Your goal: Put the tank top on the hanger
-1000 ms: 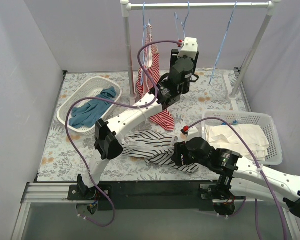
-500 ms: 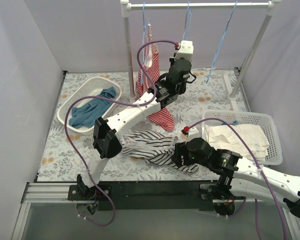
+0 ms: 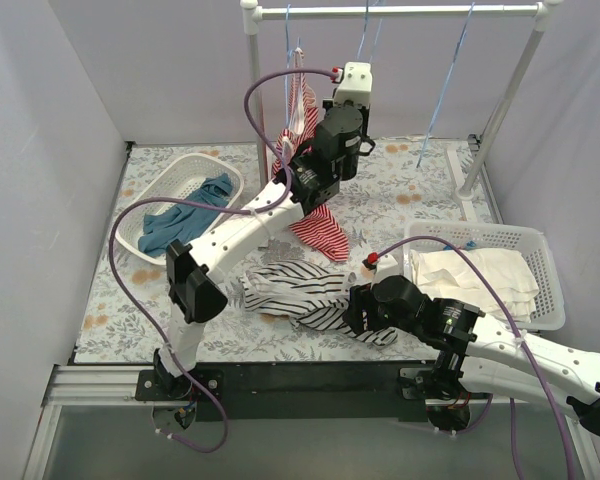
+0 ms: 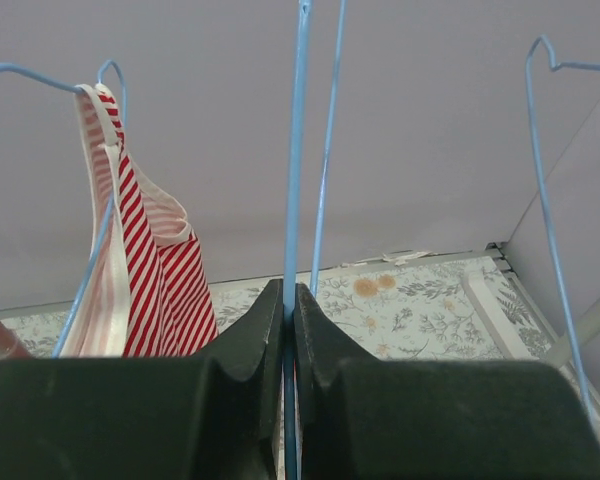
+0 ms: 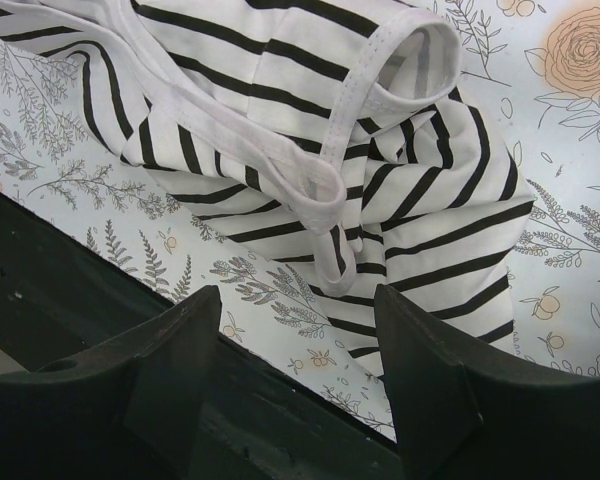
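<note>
Containers: the white oval slatted plastic basket (image 3: 195, 164) at the left rear of the floral-print table cover (image 3: 110, 290) holds one crumpled plain blue garment (image 3: 185, 222). The white rectangular slatted plastic basket (image 3: 548, 275) at the right holds folded off-white cloth (image 3: 480, 272).

End effectors: the left gripper (image 4: 289, 300) is raised close under the white tube rail (image 3: 400, 11). Its black fingers (image 4: 245, 340) are clenched on the thin pale-blue wire hanger (image 4: 296, 150), whose wire runs up vertically between the pads. In the left wrist view, a red-and-white striped top (image 4: 155, 270) hangs on a like hanger to the left of it. A bare pale-blue hanger (image 4: 548, 180) hangs to the right.

The right gripper (image 5: 300, 320) sits low at the near edge of the table cover, fingers spread wide and grasping nothing. Whether its fingertips touch fabric cannot be determined.

Task item: the white knit tank top with thin black stripes (image 3: 300, 290) lies crumpled on the table cover at near-centre. It is in front of the left arm and just beside the right gripper. One white-edged opening is turned up in the right wrist view. It is not on any hanger
</note>
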`<state>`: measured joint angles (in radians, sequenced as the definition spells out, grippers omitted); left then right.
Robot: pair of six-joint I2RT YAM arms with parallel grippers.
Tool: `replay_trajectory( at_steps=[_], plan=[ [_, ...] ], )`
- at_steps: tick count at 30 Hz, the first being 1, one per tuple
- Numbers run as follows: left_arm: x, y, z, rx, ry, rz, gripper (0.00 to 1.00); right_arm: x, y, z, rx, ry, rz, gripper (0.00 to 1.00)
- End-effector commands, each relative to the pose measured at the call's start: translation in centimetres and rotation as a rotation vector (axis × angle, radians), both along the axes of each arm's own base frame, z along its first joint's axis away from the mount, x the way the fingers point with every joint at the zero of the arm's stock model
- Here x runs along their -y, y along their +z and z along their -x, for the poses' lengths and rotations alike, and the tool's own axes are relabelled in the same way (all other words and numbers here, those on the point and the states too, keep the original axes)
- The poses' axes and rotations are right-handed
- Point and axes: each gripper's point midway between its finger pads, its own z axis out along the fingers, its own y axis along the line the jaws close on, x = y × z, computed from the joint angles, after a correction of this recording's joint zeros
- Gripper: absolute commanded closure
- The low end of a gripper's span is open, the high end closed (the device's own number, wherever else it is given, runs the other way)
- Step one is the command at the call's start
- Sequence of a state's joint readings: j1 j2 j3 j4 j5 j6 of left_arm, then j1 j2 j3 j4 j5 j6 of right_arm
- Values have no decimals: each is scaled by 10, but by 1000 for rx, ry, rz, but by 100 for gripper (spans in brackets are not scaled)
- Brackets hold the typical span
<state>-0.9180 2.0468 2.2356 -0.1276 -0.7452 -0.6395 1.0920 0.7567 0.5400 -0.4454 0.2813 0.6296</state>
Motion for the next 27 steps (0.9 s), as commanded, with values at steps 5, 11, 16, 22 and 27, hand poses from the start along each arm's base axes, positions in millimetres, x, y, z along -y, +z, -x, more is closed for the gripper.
replay_trajectory(
  at_steps=[5,11,16,22,27],
  plan=[
    [-35,38,54,7,-151,49,100,0,12,-6,30,-29,-40,30],
    [-58,25,91,-34,-247,19,100,6,31,-11,73,-70,-77,29],
    [-74,19,124,-72,-347,-21,100,11,39,-15,83,-111,-83,29],
    [-107,-25,173,-130,-470,-132,100,19,54,-20,110,-174,-127,30],
    [-152,-55,218,-157,-529,-186,100,21,65,-27,137,-216,-142,35]
  ],
)
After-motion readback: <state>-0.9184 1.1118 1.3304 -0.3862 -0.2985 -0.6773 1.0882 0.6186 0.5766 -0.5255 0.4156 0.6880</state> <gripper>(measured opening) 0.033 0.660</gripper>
